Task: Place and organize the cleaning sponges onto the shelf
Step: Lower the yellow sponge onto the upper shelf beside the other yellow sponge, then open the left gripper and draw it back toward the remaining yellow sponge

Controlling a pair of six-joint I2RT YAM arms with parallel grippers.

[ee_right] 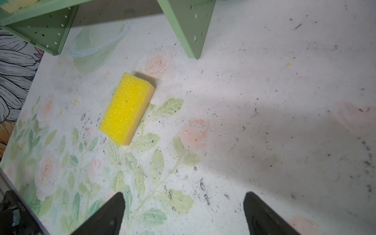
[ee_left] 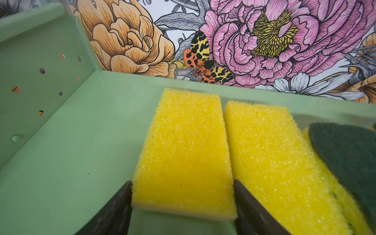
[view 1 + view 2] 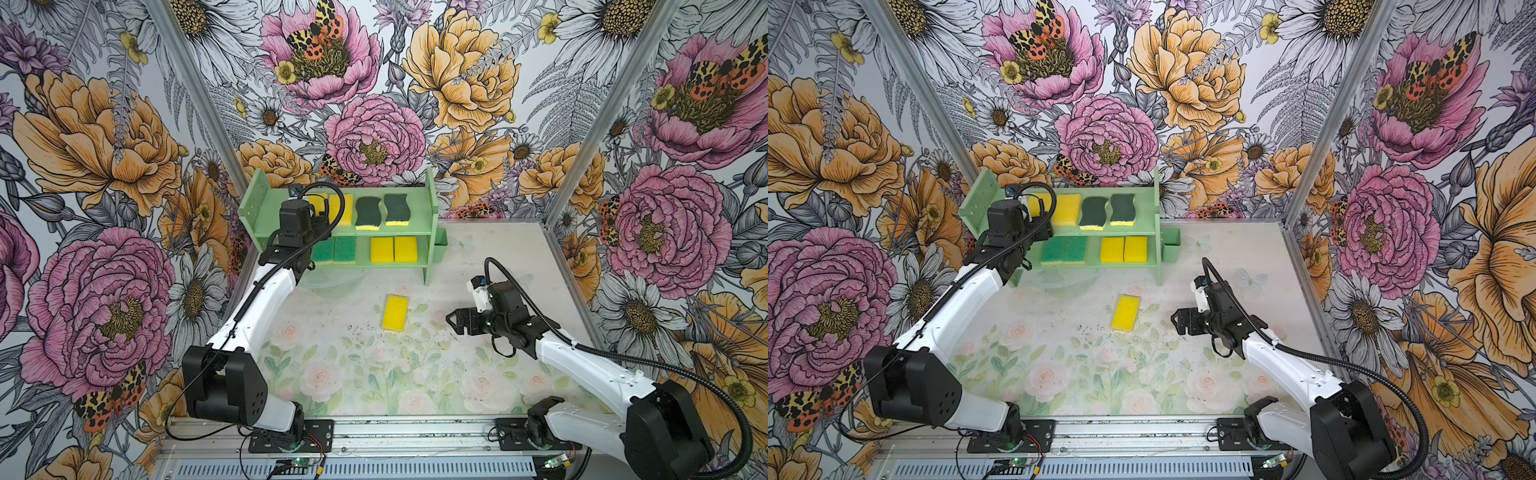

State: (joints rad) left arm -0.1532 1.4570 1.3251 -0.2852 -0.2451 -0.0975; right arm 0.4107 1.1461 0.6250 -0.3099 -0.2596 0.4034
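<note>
Floral walls; speckled rose-print tabletop

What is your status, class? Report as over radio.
Left end effector straddles top-tier yellow sponge, grip unclear. Right end effector open, empty. Loose yellow sponge lies on table, nothing blocking it.

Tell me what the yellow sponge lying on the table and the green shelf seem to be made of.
The yellow sponge: soft open-cell foam, probably; its top is porous and glistens, with a paler, smoother layer along the side. The shelf: likely painted wood or board, matt mint green; flat panels with drilled holes, no grain showing.
</note>
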